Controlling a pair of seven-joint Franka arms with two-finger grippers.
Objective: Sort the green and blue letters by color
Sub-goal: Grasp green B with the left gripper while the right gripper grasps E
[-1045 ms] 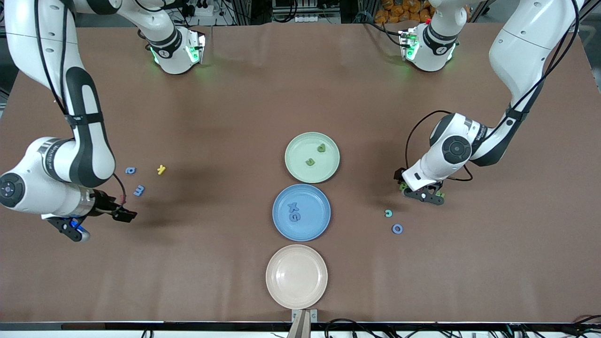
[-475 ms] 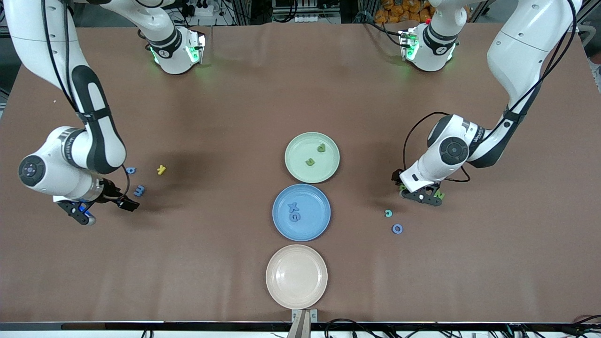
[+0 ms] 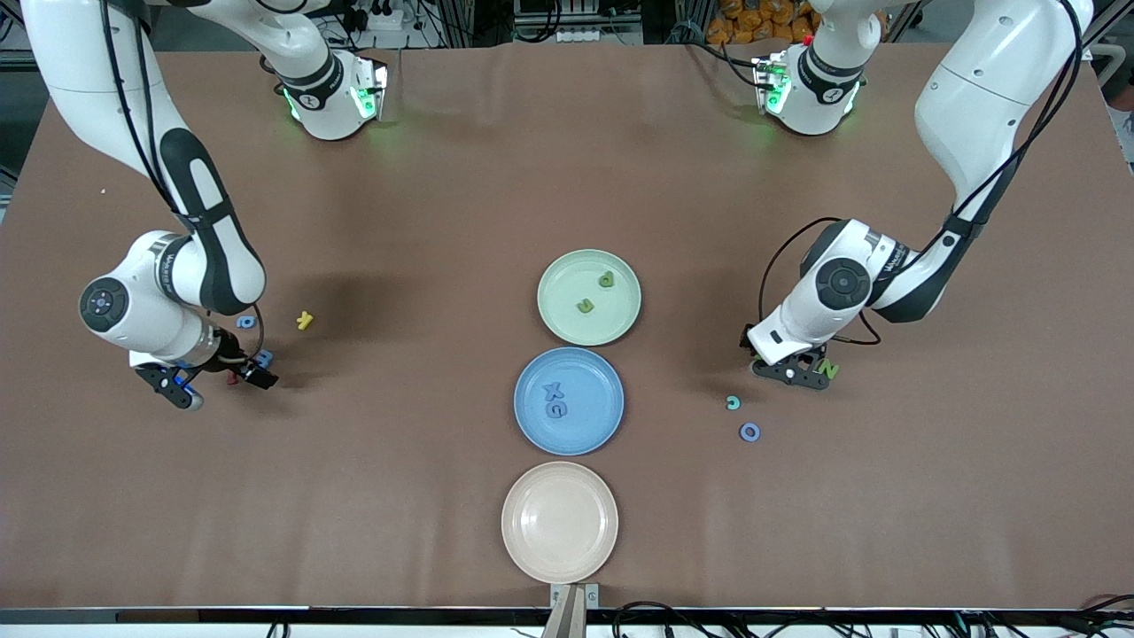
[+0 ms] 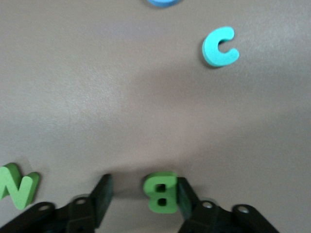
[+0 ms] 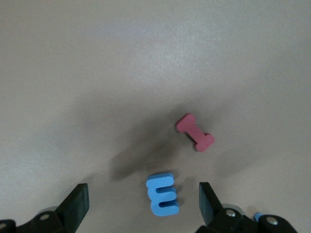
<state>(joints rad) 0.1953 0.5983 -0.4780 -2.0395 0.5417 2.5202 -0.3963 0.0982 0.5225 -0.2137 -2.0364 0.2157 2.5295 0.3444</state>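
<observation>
My left tool (image 4: 141,194) half-closed round green B (image 4: 161,191): light, stiff; pinch flat sides. Right tool (image 5: 143,201) open over blue E (image 5: 163,194).

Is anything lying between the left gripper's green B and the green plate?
Nothing visible: bare table lies between the green B at the left gripper and the green plate. The green N sits beside it, away from the plate.

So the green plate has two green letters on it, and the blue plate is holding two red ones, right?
Not quite. In the front view the green plate does hold two green letters, but the two letters on the blue plate are blue, not red.
</observation>
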